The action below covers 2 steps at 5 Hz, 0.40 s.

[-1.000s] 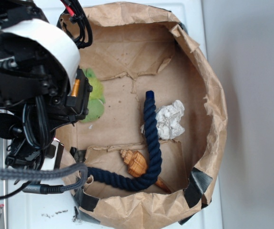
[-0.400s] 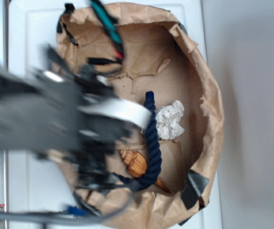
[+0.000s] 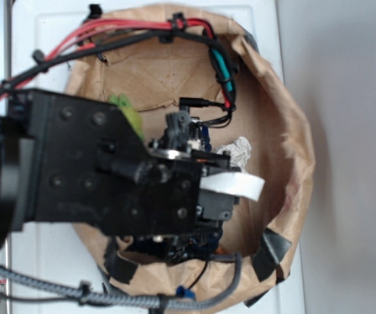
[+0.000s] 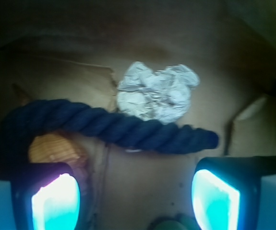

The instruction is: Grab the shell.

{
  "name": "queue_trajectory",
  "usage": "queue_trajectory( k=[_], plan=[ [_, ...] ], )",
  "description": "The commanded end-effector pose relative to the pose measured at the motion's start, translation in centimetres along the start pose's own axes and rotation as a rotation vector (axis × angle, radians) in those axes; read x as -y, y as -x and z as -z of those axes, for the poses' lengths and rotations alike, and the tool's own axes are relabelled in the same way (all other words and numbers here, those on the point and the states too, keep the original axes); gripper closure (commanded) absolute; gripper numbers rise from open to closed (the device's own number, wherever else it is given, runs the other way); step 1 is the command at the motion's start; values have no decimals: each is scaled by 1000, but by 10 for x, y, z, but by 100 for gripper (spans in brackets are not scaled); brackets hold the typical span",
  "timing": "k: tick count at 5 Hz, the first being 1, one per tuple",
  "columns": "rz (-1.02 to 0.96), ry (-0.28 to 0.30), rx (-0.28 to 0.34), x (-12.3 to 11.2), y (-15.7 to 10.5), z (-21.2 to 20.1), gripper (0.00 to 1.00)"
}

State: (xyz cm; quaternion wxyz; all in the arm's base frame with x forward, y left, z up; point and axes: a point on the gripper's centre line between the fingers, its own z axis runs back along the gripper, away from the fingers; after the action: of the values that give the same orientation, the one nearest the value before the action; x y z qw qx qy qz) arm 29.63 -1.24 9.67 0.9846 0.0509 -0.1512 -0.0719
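Shell (image 4: 56,149), tan-orange and ribbed, lies on the brown paper floor of the paper-lined bowl (image 3: 292,131), tucked under the curve of the navy rope (image 4: 114,125) and touching it. In the wrist view it sits at lower left, just above my left finger (image 4: 56,201), partly hidden by that finger's dark housing. My jaws stand open: two glowing cyan pads, the left finger and the right finger (image 4: 214,199), well apart, with bare paper between them and nothing gripped. The rope runs from a bend at the left across to a cut end at the right. A crumpled white paper wad (image 4: 157,93) rests just beyond the rope, touching or nearly touching it. In the exterior view my arm (image 3: 109,170) covers most of the bowl, hiding the shell; only a corner of the paper wad and a green object (image 3: 127,111) at the bowl's upper left show past it. The bowl sits on a white desk (image 3: 44,39).
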Motion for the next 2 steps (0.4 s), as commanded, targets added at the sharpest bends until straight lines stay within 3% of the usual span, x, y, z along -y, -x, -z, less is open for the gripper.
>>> queue_trajectory(
  k=[1,2],
  plan=[
    [10,77,57,-13,-7,-16,0],
    [49,81,74,-2,2,-5,0]
  ],
)
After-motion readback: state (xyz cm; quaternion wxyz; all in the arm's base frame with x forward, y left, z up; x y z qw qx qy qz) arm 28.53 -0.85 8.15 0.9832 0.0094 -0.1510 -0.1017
